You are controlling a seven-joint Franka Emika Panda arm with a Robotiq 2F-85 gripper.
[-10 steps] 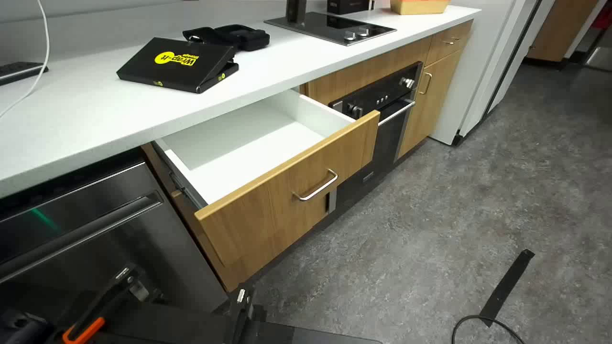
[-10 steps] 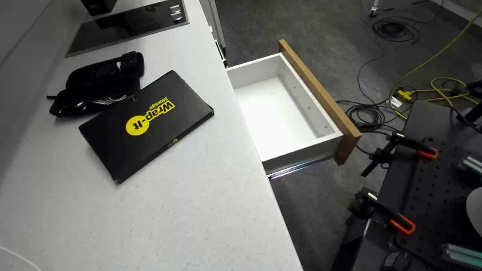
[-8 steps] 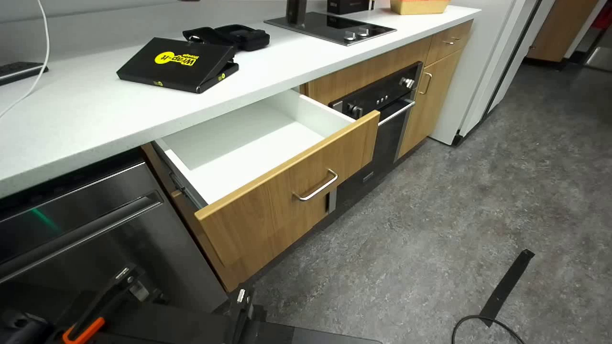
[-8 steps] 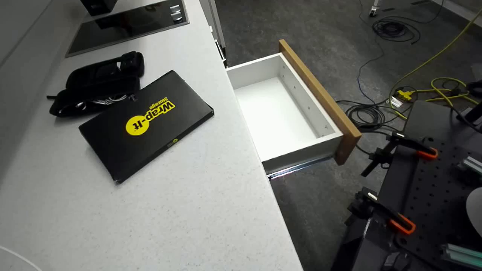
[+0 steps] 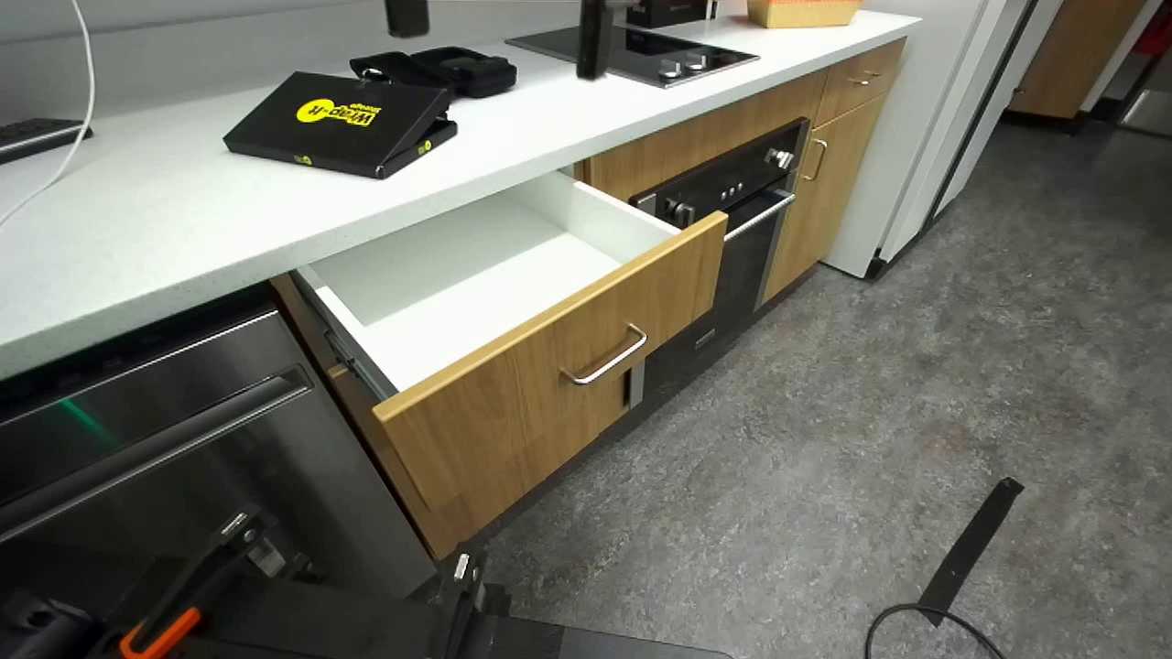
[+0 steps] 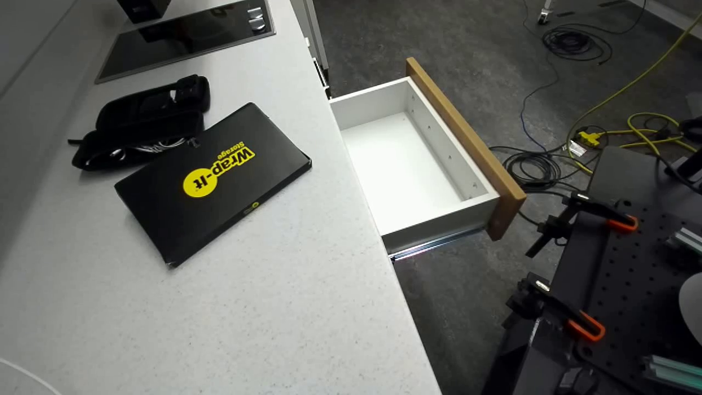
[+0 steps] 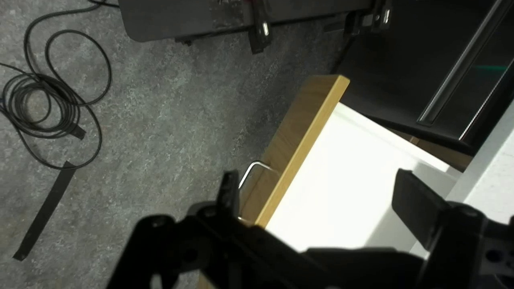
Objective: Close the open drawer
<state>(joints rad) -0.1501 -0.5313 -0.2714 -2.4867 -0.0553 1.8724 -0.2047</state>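
1. The drawer [image 5: 540,352] is seen pulled well out from beneath the countertop [image 6: 285,307] in both exterior views; its white interior [image 6: 400,170] is exposed.
2. A silver bar handle [image 5: 612,363] is mounted horizontally on the oak-coloured front [image 5: 504,430].
3. Jaws of the gripper [image 7: 317,174]: spread wide, released. In the wrist view, part of the drawer is seen between them; depth cannot be told from that view.
4. In an exterior view, the fingertips [image 5: 592,57] are seen at the upper edge, well apart from the drawer.
5. The drawer is flanked by a black-fronted oven [image 5: 732,197] and a stainless-steel appliance [image 5: 211,485].
6. On the countertop, a black Wrap-It box [image 6: 219,192] is placed just beside a black case [image 6: 148,118].
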